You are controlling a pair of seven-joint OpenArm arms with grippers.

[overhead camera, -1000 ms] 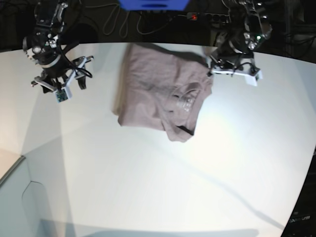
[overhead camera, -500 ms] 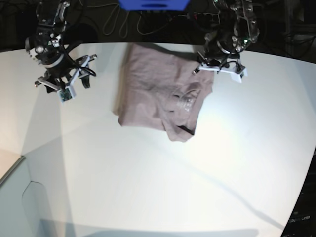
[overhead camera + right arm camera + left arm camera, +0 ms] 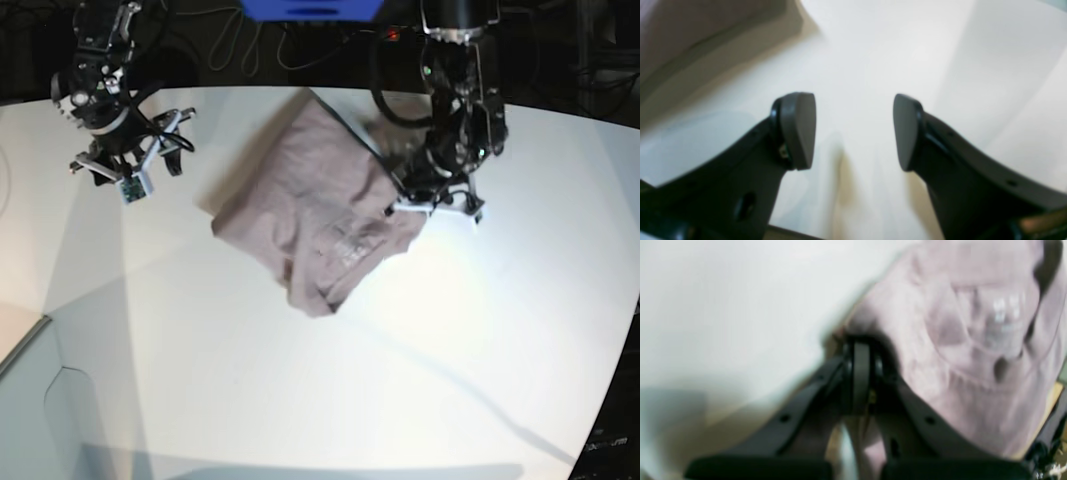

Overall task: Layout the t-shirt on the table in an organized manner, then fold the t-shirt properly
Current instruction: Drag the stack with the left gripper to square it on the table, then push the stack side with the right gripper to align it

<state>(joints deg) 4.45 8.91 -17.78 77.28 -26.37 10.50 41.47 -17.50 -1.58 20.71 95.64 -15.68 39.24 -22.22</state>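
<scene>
The t-shirt (image 3: 310, 215) is soft matt cloth, dusty mauve, creased, with a pale, slightly shiny print (image 3: 1002, 318) beyond the closed jaws of the left gripper (image 3: 858, 373). The table (image 3: 420, 370) is smooth white with a low sheen. The right gripper (image 3: 853, 130) has black matt plastic fingers; its parted jaws carry grey, rubber-like matt pads (image 3: 800, 126).

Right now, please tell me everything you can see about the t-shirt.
The t-shirt is dusty mauve, soft-looking cloth with a small pale print. It lies crumpled and skewed, not spread flat, on the white table, toward the far side. The left gripper is shut on its edge at that side. The right gripper is open, apart from it.
</scene>
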